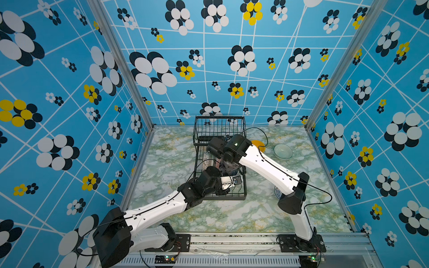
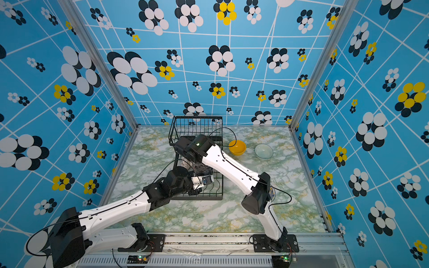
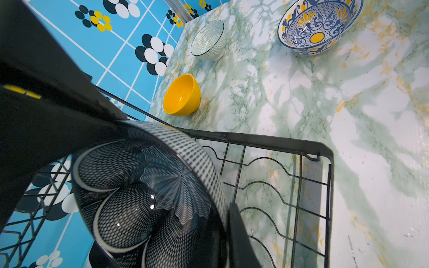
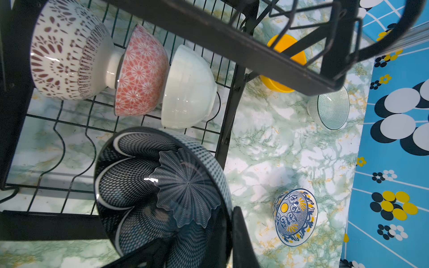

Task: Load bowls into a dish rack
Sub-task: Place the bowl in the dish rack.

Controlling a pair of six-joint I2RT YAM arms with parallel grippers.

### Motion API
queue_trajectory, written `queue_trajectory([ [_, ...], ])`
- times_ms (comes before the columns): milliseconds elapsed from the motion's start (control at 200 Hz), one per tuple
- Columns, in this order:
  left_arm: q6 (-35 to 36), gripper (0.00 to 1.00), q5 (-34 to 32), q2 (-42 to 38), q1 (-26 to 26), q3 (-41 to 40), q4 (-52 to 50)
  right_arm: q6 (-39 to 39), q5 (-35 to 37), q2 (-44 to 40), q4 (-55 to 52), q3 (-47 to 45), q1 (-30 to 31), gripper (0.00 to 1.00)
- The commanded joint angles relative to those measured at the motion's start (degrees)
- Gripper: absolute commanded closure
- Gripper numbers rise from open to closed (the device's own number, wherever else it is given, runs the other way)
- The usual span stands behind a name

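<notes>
Navy net-patterned bowl (image 4: 162, 190) stands on edge over the dish rack's (image 3: 325, 148) lower tray, just beside the cream-white bowl (image 4: 188, 88) ending the racked row. My left gripper (image 3: 178, 161) and my right gripper (image 4: 199, 225) are both clamped tight on its rim. Whether it touches the wavy wires (image 3: 267, 192) I cannot tell. I judge this the seating step: next, one grip must let go while the other lowers it into a slot. Yellow bowl (image 3: 182, 95) and two more sit on the marble table (image 3: 348, 116).
</notes>
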Motion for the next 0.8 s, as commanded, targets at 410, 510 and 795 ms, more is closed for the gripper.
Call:
queue_trajectory([
  [410, -3.26, 1.00, 0.79, 0.83, -0.69, -2.61, 2.65, -1.64, -6.25, -8.71, 8.01, -13.93, -1.62, 0.77],
  [510, -3.41, 1.00, 0.57, 1.51, -0.96, -2.76, 2.66, -1.87, -7.62, -9.93, 10.11, -15.96, -1.93, 0.73],
  [795, -6.86, 1.00, 0.67, 1.59, -1.38, -4.06, 3.35, -1.87, -10.86, -15.71, 17.52, -22.03, -3.90, 0.66],
])
